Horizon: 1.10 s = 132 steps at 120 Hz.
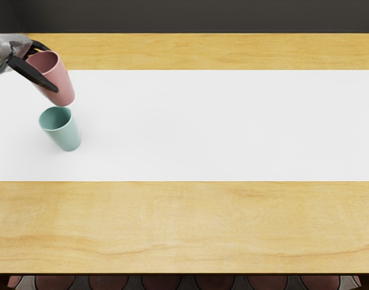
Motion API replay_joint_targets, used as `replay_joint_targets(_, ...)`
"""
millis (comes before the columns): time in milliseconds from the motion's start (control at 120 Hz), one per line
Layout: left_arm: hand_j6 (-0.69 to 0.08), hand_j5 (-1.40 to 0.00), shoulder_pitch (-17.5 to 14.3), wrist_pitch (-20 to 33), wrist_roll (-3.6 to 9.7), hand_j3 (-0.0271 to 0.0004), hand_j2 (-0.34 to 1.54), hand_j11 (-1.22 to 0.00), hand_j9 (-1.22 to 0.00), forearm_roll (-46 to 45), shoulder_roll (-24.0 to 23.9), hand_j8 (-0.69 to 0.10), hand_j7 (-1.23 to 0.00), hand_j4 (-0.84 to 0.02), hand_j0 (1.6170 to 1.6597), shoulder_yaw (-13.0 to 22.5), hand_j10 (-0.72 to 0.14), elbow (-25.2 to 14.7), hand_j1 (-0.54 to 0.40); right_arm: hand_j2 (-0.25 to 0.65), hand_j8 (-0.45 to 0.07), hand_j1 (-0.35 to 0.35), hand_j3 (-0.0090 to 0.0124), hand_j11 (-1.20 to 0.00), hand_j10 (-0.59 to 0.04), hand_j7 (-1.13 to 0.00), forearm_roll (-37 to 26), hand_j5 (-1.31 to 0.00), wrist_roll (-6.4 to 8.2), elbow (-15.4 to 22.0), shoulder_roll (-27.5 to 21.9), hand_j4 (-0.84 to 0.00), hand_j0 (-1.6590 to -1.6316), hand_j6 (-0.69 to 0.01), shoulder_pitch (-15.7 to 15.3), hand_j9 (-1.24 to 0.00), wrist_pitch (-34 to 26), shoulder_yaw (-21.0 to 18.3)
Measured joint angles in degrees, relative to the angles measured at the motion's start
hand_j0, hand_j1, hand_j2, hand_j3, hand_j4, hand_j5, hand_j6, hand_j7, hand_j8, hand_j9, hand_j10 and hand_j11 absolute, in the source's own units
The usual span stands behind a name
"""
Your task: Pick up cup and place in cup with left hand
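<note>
The left robot hand [51, 70] reaches in from the left edge, in the upper left of the frame, its pale grey back cut off by the picture's border. It is pinching the pink cup [63, 81] between its dark fingers: one long finger lies across the near side of the cup, slanting down toward the right, and another dark finger shows behind the rim. The pink cup has its mouth up, with the opening toward the upper left and the base toward the lower right, much the same lean in the picture as the other cup has.

That other one, the teal cup [66, 131], stands mouth up on the white strip [227, 127], left of centre in the frame and right below the pink cup in the picture. The pink cup's base comes down to the teal cup's far rim as seen from here, and it is outside the teal cup's opening. From this one slanted view it is hard to be sure whether the two touch or how high the pink cup is held.

The white strip runs from side to side across the wooden tabletop [190, 223], whose bare grain shows above and below it. A dark grey band [190, 16] fills the top of the frame.
</note>
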Motion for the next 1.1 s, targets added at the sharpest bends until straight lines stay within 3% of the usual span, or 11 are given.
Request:
replay_joint_targets(117, -0.116, -0.9, -1.92, -1.29, 0.01, 0.0, 0.0, -0.87, -0.9, -0.08, 0.81, -0.095, -0.9, -0.245, 1.6492, 2.63, -0.259, -0.86, -0.145, -0.003, -0.013, -0.333, 0.0, -0.02, -0.013, -0.02, 0.0, -0.02, 0.0, 0.0, 0.0, -0.013, -1.6581, -0.013, 0.01, -0.02, 0.0, 0.0)
replay_joint_targets(433, -0.118, -0.9, -2.76, -1.94, 0.05, 0.0, -0.01, -0.87, -0.9, -0.23, 0.99, -0.1, -0.91, -0.248, 1.6488, 6.7, -0.261, -3.3, -0.138, -0.003, -0.013, -0.333, 0.0, -0.02, -0.013, -0.02, 0.0, -0.02, 0.0, -0.01, 0.0, -0.013, -1.6581, -0.013, 0.0, -0.02, 0.0, 0.0)
replay_joint_targets(1100, -0.12, -0.87, -3.32, -2.65, 0.04, 0.0, -0.01, -0.87, -0.87, -0.2, 0.61, -0.105, -0.88, -0.245, 1.6489, 5.42, -0.254, -3.44, -0.152, -0.003, -0.013, -0.333, 0.0, -0.02, -0.013, -0.02, 0.0, -0.02, 0.0, 0.01, 0.0, -0.013, -1.6581, -0.013, 0.0, -0.02, 0.0, 0.0)
